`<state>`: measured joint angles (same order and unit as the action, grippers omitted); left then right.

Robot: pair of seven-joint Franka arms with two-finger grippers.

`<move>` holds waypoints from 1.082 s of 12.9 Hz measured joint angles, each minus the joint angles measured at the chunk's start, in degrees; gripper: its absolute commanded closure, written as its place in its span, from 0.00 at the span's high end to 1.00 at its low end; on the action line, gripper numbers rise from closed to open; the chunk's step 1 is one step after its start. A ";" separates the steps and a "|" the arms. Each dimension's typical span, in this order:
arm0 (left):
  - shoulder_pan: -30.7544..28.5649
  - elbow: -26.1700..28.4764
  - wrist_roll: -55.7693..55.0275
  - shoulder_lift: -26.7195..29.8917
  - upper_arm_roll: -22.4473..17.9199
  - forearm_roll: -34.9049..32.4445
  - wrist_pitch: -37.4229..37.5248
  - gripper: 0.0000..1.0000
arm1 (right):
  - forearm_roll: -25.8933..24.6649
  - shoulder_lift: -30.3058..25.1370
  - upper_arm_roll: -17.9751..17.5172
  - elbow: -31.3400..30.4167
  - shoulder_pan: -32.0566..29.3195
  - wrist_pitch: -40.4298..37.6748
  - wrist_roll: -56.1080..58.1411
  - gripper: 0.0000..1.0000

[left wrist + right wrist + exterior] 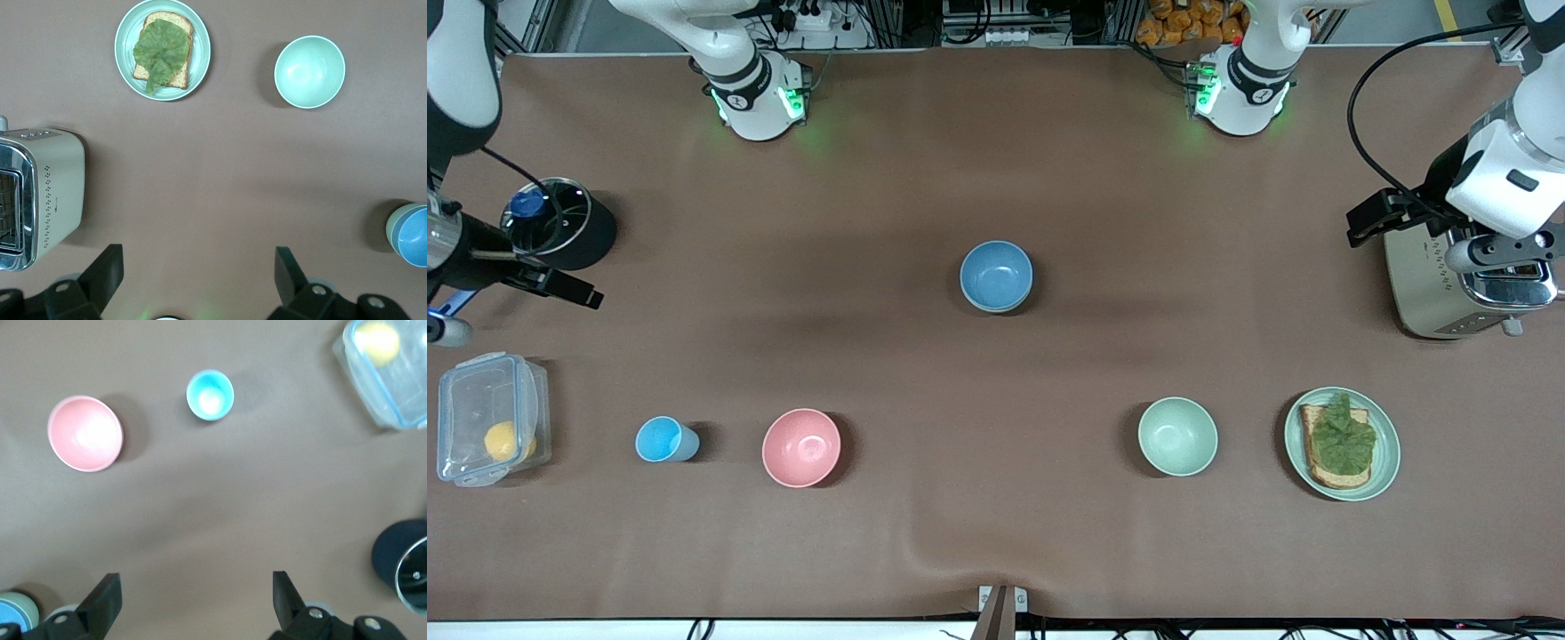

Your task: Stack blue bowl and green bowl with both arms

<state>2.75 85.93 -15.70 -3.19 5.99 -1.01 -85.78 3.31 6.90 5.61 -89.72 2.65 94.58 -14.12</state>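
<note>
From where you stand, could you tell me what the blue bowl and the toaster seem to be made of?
The blue bowl looks like matte plastic or glazed ceramic: even colour, no glare. The toaster seems cream-painted metal with a shiny chrome top that reflects light.

matte blue bowl (996, 276), shiny metal toaster (1463, 289), clr plastic box (487, 418)

Wide table w/ matte brown cloth cover (996, 178), rippled at its near edge; aluminium frame rails (889, 18), cables & grey floor along the top.
</note>
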 measured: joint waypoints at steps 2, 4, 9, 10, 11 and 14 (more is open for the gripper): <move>-0.01 0.03 0.00 0.02 -0.53 0.00 -0.25 1.00 | -0.03 -1.73 -0.20 -0.20 -0.70 0.12 1.62 1.00; -0.01 0.05 0.04 0.02 -0.95 0.00 -0.59 1.00 | -0.03 -2.77 -0.78 -0.75 -1.94 1.14 6.37 1.00; 0.10 0.09 0.04 0.02 -1.00 0.00 -0.69 1.00 | -0.03 -3.01 -3.38 -1.43 -3.97 2.26 10.70 1.00; 0.18 0.09 0.04 0.02 -0.99 0.00 -0.69 1.00 | -0.03 -3.03 -3.51 -1.45 -4.00 2.32 10.70 1.00; 0.25 0.09 0.04 0.02 -0.99 0.00 -0.70 1.00 | -0.03 -3.06 -3.52 -1.51 -4.09 2.33 10.70 1.00; 0.29 0.09 0.04 0.02 -0.96 0.00 -0.70 1.00 | -0.03 -3.64 -3.53 -2.61 -4.36 2.65 10.80 1.00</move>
<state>3.04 86.03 -15.66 -3.17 5.02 -1.01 -86.48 3.28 3.27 2.08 -92.33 -1.71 97.23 -3.31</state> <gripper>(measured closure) 0.000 0.000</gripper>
